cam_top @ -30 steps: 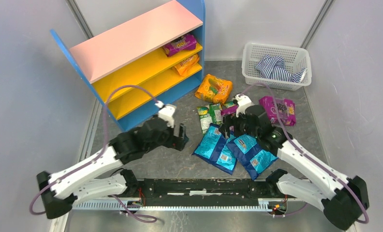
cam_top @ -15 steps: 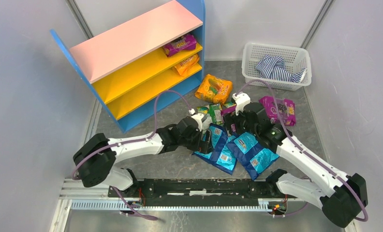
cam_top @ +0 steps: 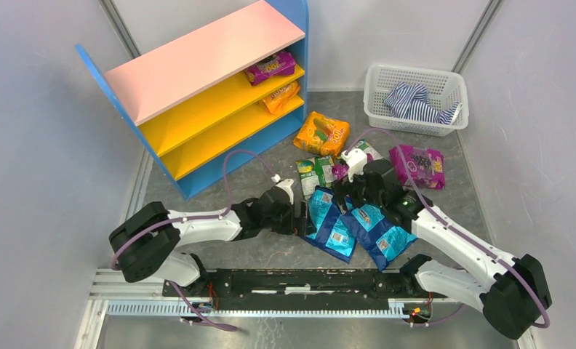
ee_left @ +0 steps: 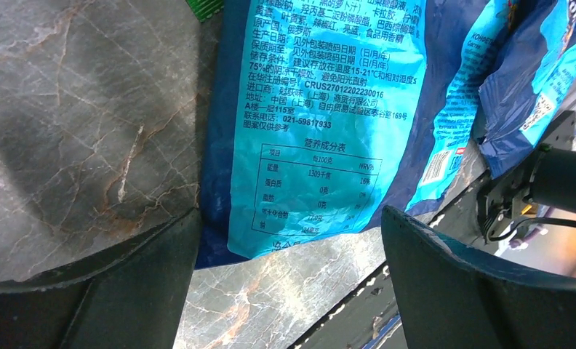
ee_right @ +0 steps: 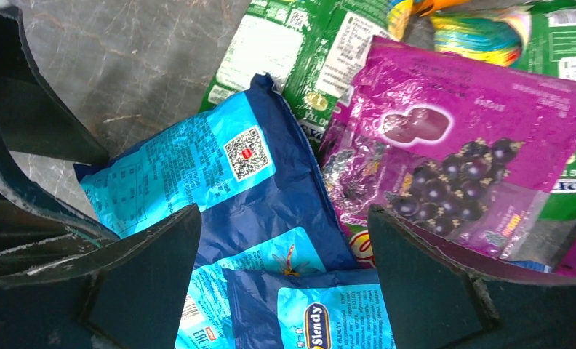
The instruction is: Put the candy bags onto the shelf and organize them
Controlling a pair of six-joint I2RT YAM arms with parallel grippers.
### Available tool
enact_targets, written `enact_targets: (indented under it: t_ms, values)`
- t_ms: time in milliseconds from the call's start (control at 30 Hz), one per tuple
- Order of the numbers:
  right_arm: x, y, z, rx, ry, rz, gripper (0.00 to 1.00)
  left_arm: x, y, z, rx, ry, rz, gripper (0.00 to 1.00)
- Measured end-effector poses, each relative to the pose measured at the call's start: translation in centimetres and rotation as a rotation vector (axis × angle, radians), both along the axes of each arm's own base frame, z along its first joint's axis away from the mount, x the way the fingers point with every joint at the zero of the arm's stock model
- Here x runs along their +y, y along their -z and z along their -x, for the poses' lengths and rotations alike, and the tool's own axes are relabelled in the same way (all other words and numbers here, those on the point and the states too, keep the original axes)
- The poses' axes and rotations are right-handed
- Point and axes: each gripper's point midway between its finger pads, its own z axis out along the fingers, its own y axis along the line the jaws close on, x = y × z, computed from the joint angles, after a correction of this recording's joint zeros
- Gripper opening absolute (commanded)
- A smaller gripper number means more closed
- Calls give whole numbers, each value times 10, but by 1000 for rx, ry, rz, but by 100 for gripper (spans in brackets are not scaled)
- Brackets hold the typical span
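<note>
Left jaws spread wide, low over the desk. The near end of one blue bag sits in the gap between them and is not pinched. I can't tell whether either side touches it. A second blue bag lies just beside it on the right, overlapping its edge.

Right jaws are also spread and hold nothing. They hover over the pile, with the blue bags below and a purple grape bag under the right-hand side. The green bags lie beyond, partly tucked under the blue and purple ones.

The shelf stands far left on the desk, turned at an angle. A purple bag lies at the right end of the upper yellow board, with an orange bag on the board beneath.

Loose on the desk are a loose orange bag near the shelf's right end and one other purple bag near the basket. The basket holds a striped cloth.
</note>
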Motion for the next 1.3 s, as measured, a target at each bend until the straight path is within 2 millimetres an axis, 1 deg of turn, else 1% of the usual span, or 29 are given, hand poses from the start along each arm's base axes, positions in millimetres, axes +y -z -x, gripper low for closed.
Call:
enact_targets:
  t_ms: [167, 200, 300, 400, 467, 600, 700, 833, 967, 1067, 1167, 1300]
  values:
    - [6, 13, 8, 36, -44, -16, 90, 2, 0, 0, 7, -47, 56, 84]
    - [7, 15, 10, 41, -50, -19, 90, 3, 0, 1, 11, -55, 66, 80]
    - [9, 22, 15, 65, -65, -27, 90, 5, 2, 2, 29, -73, 83, 60]
    - [10, 27, 18, 85, -68, -35, 90, 9, 5, 2, 51, -89, 84, 47]
    - [11, 29, 18, 97, -63, -39, 90, 9, 4, 1, 63, -93, 92, 35]
    - [13, 31, 18, 116, -57, -52, 89, 10, 2, -2, 79, -97, 116, 19]
    - [16, 33, 18, 131, -52, -63, 89, 11, 1, -3, 93, -92, 140, 3]
    - [18, 40, 19, 157, -48, -62, 89, 13, -1, -6, 106, -89, 173, 2]
    - [28, 46, 28, 171, -90, -42, 91, 22, -8, -10, 106, -103, 206, 2]
    - [48, 47, 44, 154, -179, 4, 91, 31, -19, -15, 91, -125, 240, 2]
    - [67, 44, 56, 121, -252, 61, 92, 37, -29, -18, 84, -138, 262, 2]
    - [89, 36, 68, 51, -308, 126, 94, 44, -43, -15, 80, -140, 279, 2]
